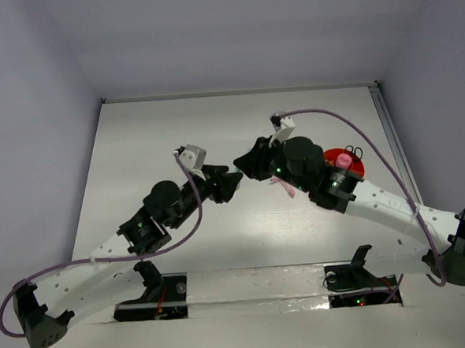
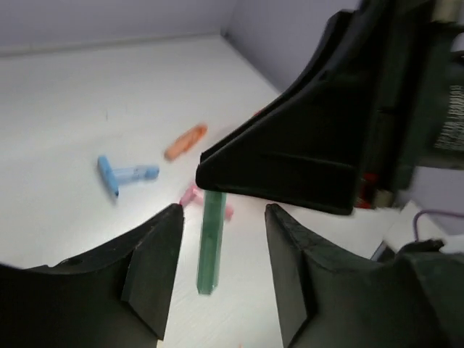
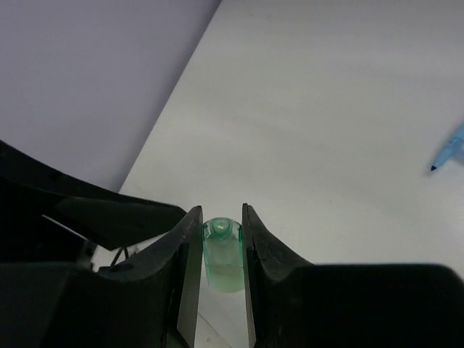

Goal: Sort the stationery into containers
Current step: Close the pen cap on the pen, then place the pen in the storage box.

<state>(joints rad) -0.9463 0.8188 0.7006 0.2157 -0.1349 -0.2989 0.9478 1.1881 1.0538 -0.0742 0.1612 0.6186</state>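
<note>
My right gripper point(image 3: 222, 217) is shut on the top end of the pale green stick point(image 3: 222, 255) and holds it above the table. In the left wrist view the stick point(image 2: 211, 243) hangs down from the right gripper's black fingers point(image 2: 290, 163), between the jaws of my open left gripper point(image 2: 222, 214), touching neither. In the top view the two grippers meet tip to tip, left point(image 1: 231, 182) and right point(image 1: 244, 164). The orange-red bowl point(image 1: 354, 169) sits behind the right arm with the black-handled scissors point(image 1: 351, 150) and the pink tube point(image 1: 342, 160) in it.
A light blue T-shaped piece point(image 2: 119, 174), a small orange piece point(image 2: 185, 141) and a pink piece point(image 2: 191, 196) lie on the table beyond the stick. A pink piece point(image 1: 283, 185) lies under the right arm. The blue piece's tip shows at the right wrist view's edge point(image 3: 452, 151).
</note>
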